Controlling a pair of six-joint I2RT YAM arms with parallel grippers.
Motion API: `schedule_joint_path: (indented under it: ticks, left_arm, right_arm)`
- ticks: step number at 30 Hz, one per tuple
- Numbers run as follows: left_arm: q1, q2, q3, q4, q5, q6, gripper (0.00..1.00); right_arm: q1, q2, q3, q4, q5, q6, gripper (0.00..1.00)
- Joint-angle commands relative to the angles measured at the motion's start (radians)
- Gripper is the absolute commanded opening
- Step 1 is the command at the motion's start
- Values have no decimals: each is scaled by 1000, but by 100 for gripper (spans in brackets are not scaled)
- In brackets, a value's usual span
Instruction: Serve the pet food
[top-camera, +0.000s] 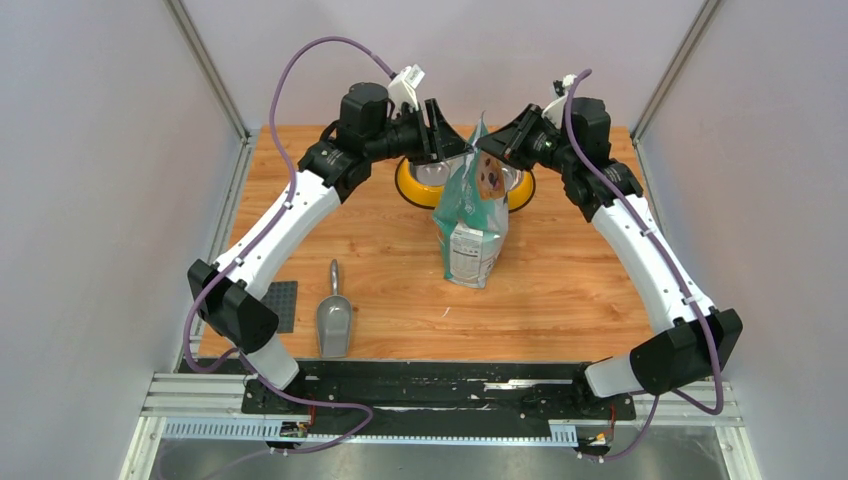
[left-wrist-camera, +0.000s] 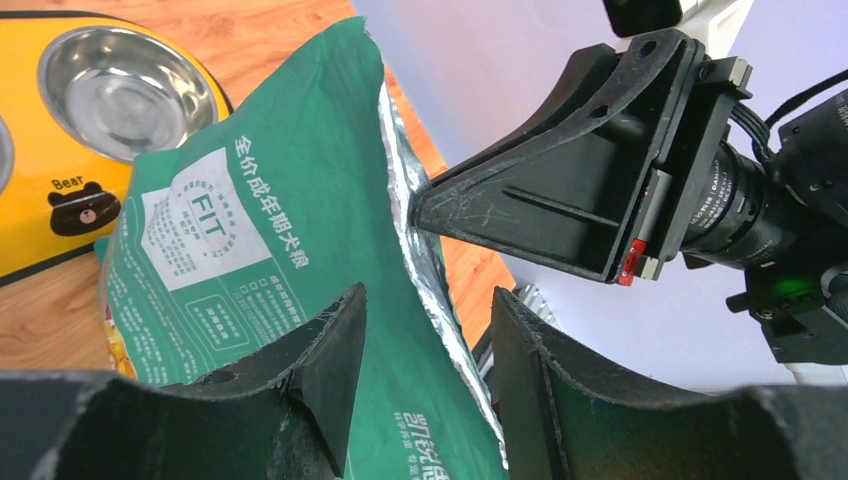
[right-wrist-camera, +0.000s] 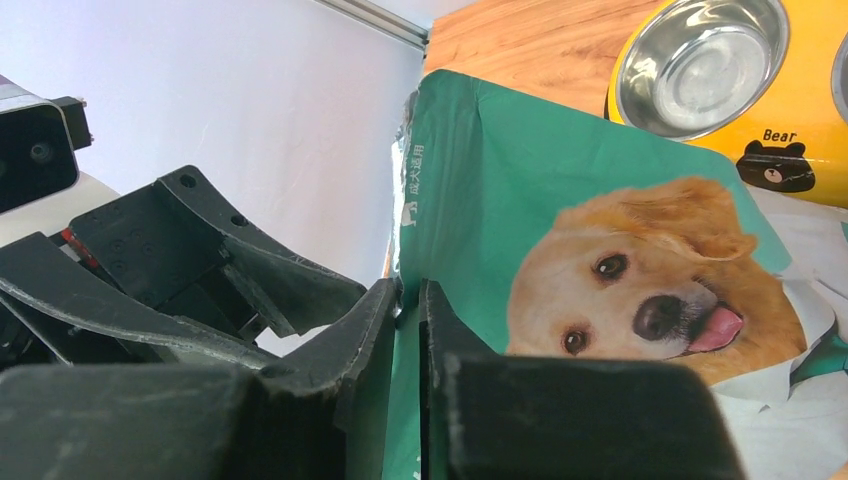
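Pet food: the kibble itself is hidden, can't see any. Only its teal-green pouch shows.

My right claw is all but pressed together, pinching the pouch's top rim btwn its fingers, w/ the golden-retriever print just beside them. My left claw is spread. Its fingers stand apart w/ the same foil-lined rim running up btwn them; can't tell if either finger touches it. In the left wrist view the right claw's tip meets that silver rim a little higher up. The two claws face each other across the pouch top — near, not touching.

From above, the pouch stands upright about mid-table. Just behind it sits the yellow double feeder, its steel bowls shiny. A grey scoop lies flat near the front left, handle pointing away from my bases, well apart from the pouch. A small dark square plate lies just left of the scoop.
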Motion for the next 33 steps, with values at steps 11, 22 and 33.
schedule_joint_path:
  ticks: [11, 22, 33]
  left_arm:
    - [5, 60, 45, 39, 90, -39, 46]
    - [5, 60, 55, 29, 74, -30, 23]
    - [5, 33, 51, 15, 34, -10, 0]
  right_arm:
    - [3, -40, -16, 63, -33, -12, 7]
    - [3, -35, -32, 74, -60, -61, 0]
    - [6, -19, 4, -32, 49, -142, 0]
